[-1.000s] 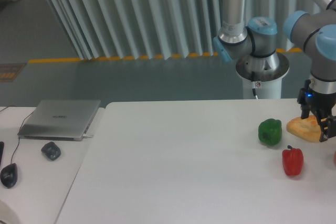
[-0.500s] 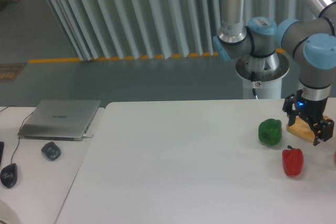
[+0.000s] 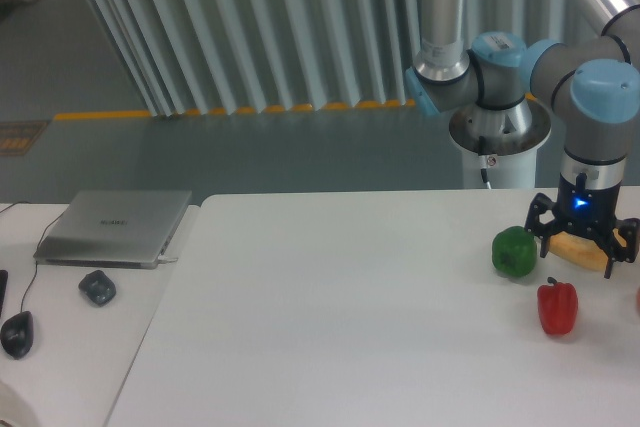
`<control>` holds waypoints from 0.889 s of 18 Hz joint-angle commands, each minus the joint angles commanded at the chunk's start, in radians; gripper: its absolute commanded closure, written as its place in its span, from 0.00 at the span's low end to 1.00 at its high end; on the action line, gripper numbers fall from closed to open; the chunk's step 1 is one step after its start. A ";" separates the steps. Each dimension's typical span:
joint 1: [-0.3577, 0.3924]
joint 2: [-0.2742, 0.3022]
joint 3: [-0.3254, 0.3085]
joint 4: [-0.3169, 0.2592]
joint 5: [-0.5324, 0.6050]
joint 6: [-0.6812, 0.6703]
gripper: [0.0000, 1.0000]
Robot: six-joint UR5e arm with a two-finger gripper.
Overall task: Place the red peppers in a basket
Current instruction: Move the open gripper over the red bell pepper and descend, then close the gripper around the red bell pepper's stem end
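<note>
Soft even light, faint shadows, slight blur

A single fixed camera stands at the near side of the worktop [image 3: 350, 327], raised and looking down across it toward the far ribbed wall [image 3: 250, 27]. It sits at middle distance; the right edge crops the scene, seemingly cutting the arm [image 3: 590, 97] partly off.

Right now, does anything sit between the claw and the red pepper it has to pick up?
Nothing visible does. The open claw hangs over the flat tan-orange bread piece, and the glossy red bell pepper stands just in front of it on bare white table. The green bell pepper sits off to the side.
</note>
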 joint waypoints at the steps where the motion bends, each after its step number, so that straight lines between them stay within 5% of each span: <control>1: -0.005 -0.005 -0.012 0.046 -0.002 -0.029 0.00; 16: -0.051 -0.101 0.021 0.016 0.120 -0.046 0.00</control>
